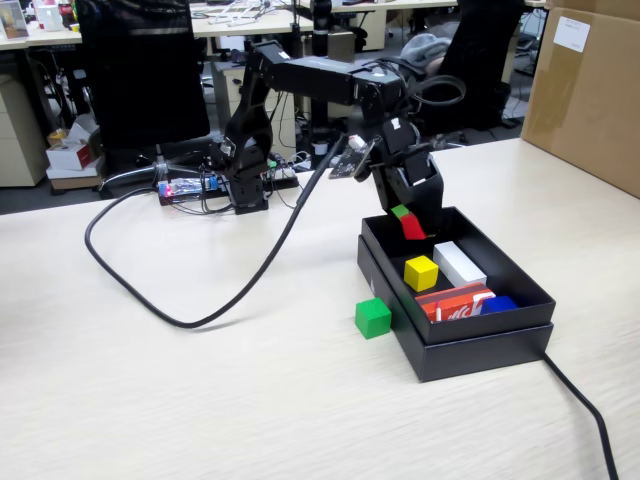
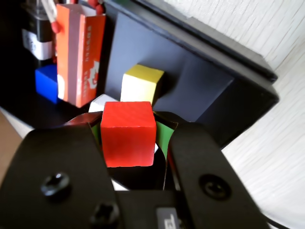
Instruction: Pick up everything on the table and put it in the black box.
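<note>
— Red cube (image 2: 127, 132): where?
— I've got the gripper (image 2: 128, 136) jaws clamped on it, over the black box (image 1: 520, 292). Matte, square-edged. Yellow cube (image 1: 421, 272) inside the box, green cube (image 1: 373, 318) just outside.

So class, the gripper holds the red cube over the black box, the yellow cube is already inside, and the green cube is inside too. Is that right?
Not quite. The green cube is not inside: the fixed view shows it on the table, just outside the black box. The rest holds: the gripper holds the red cube over the box, and the yellow cube is inside.
</note>
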Available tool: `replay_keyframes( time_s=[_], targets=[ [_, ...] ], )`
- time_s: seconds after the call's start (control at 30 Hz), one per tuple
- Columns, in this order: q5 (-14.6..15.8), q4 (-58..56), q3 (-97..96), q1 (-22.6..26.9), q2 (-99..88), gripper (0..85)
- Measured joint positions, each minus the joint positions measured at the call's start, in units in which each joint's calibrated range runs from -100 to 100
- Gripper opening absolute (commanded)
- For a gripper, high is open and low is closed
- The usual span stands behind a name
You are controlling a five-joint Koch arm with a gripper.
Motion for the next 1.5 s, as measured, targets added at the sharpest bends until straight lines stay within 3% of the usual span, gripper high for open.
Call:
replay_keyframes(
  time_s=[0.17, 0.3, 0.43, 0.5, 0.57, 0.77, 1.17, 1.5],
  targets=[
    [0.2, 0.0, -3.8, 0.0, 0.4, 1.3],
    [0.3, 0.1, -6.1, 0.0, 0.4, 13.8],
    [0.3, 0.5, -7.5, 0.0, 0.4, 15.3],
    [0.3, 0.7, -7.9, 0.0, 0.4, 23.1],
    [0.2, 0.9, -7.9, 0.0, 0.4, 23.1],
    [-0.5, 1.0, -7.9, 0.0, 0.3, 35.1],
    [-1.9, 0.2, -2.6, -1.5, -13.9, 36.2],
    [-3.7, 0.2, -1.2, -7.2, -14.5, 41.8]
  ],
)
